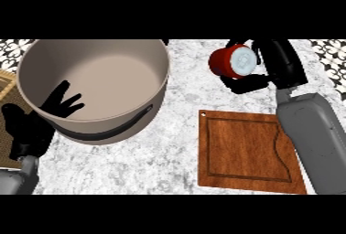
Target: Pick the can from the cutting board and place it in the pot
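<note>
A red can with a pale end hangs in the air beyond the far edge of the wooden cutting board, the right hand wrapped about it, black fingers curled round its body so that only the end and part of the red side show. The can lies tilted on its side in that hold, off the board and above the marbled table, which suggests the lift is done and the carry toward the pot is the step in hand. The board below carries nothing. To the left stands the large beige pot with a dark band near its base, its mouth wide and its inside bare, well apart from the can. The left hand rests at the pot's near rim, fingers spread and straight, holding nothing, perhaps placed there to steady the pot.
</note>
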Robot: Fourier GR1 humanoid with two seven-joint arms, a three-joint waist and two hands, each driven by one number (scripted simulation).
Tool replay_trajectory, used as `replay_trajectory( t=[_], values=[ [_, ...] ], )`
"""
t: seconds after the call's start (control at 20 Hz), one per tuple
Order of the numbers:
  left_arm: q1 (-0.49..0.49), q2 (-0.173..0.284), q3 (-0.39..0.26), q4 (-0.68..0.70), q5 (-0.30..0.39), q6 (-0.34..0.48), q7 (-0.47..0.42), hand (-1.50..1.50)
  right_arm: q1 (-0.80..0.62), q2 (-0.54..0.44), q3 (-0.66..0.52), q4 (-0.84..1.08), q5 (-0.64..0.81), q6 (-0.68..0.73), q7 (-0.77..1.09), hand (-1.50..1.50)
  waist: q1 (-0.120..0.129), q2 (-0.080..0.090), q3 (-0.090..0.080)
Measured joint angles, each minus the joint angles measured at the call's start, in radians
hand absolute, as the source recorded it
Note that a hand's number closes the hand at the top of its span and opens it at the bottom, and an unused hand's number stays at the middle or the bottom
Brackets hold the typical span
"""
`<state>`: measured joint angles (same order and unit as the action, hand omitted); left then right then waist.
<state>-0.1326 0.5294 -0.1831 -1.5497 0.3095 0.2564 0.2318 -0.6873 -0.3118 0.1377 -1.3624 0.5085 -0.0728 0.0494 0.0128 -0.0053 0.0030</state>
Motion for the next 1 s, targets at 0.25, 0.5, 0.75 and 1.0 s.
replay_trajectory(
  t=[0.25,0.5,0.75,1.0],
  values=[
    [0.001,0.011,0.004,-0.003,0.005,0.002,0.014,0.00,-0.088,0.015,-0.020,-0.046,-0.040,0.034,0.027,1.50,-0.008,-0.003,-0.002],
    [-0.001,0.014,-0.002,-0.008,0.000,0.010,0.019,0.00,-0.221,0.034,-0.020,-0.039,-0.080,0.120,0.120,1.50,-0.004,-0.003,-0.003],
    [-0.003,0.006,-0.013,-0.011,-0.007,0.022,0.011,0.00,-0.348,0.094,-0.006,0.031,-0.092,0.164,0.221,1.50,0.005,0.000,-0.004],
    [-0.020,0.003,-0.023,-0.014,-0.012,0.029,0.023,0.00,-0.462,0.168,0.011,0.159,-0.081,0.171,0.276,1.50,0.019,0.007,-0.004]
  ],
)
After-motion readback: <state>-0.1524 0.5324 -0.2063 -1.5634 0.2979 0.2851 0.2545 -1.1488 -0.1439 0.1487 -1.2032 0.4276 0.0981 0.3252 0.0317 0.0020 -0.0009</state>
